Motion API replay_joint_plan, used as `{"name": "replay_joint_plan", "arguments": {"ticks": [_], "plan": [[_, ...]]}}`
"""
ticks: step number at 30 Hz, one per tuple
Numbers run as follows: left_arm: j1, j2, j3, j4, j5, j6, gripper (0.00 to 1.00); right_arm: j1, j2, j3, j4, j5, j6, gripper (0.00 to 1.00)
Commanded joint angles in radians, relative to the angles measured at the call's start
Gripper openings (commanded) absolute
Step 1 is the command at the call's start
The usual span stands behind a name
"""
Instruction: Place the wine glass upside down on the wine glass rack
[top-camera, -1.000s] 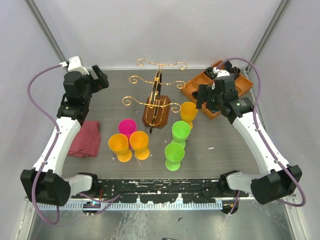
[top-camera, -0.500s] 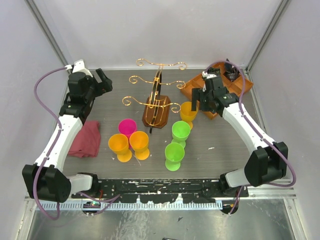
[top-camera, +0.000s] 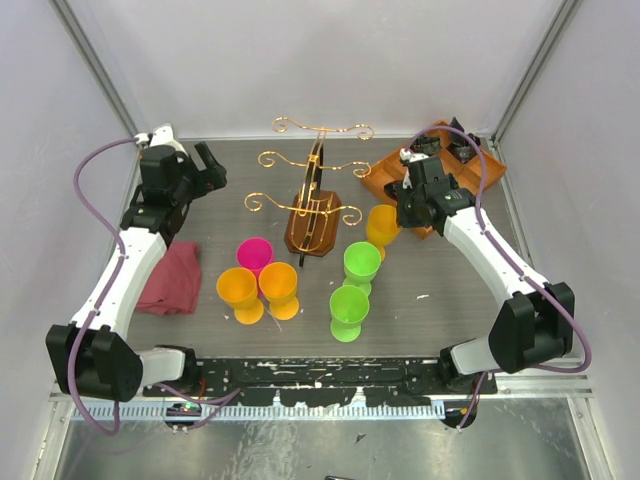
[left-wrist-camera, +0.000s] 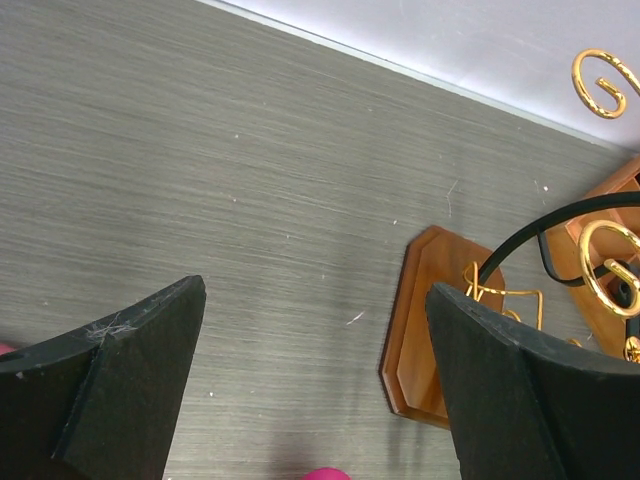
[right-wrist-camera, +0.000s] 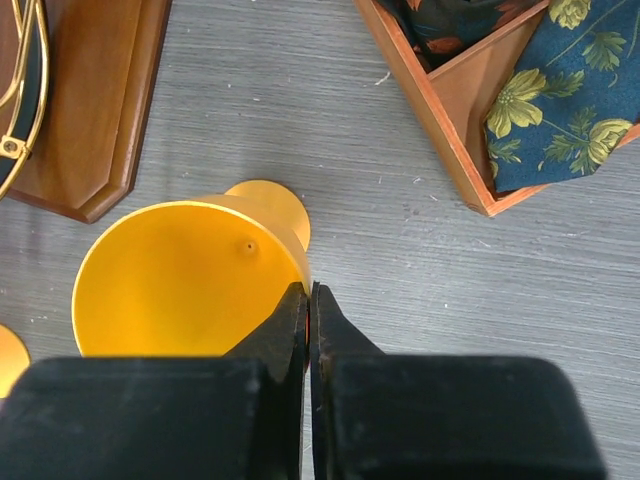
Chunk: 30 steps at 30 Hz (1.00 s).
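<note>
The yellow-orange plastic wine glass stands upright on the grey table, just beside the wooden base of the dark brown wine glass rack with gold wire arms. The right gripper is pinched narrow on its rim, one finger inside the bowl and one outside. Behind it sits the orange wooden compartment tray holding floral cloths. Two green goblets, two orange goblets and a pink goblet stand nearer the arms. The left gripper hangs wide and holds nothing, above bare table left of the rack.
</note>
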Motion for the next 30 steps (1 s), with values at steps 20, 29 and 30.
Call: {"name": "replay_joint_plan", "arguments": {"ticks": [20, 29, 30], "plan": [[-0.061, 0.117, 0.435, -0.145, 0.007, -0.085, 0.98, 0.001, -0.165, 0.511, 0.195, 0.276, -0.186, 0.01], [-0.132, 0.163, 0.598, -0.189, 0.071, -0.476, 0.98, 0.113, -0.152, 0.332, 0.797, 0.051, -0.288, 0.01], [-0.137, 0.156, 0.586, -0.160, 0.073, -0.540, 0.98, 0.135, -0.136, 0.312, 0.867, 0.053, -0.306, 0.01]]}}
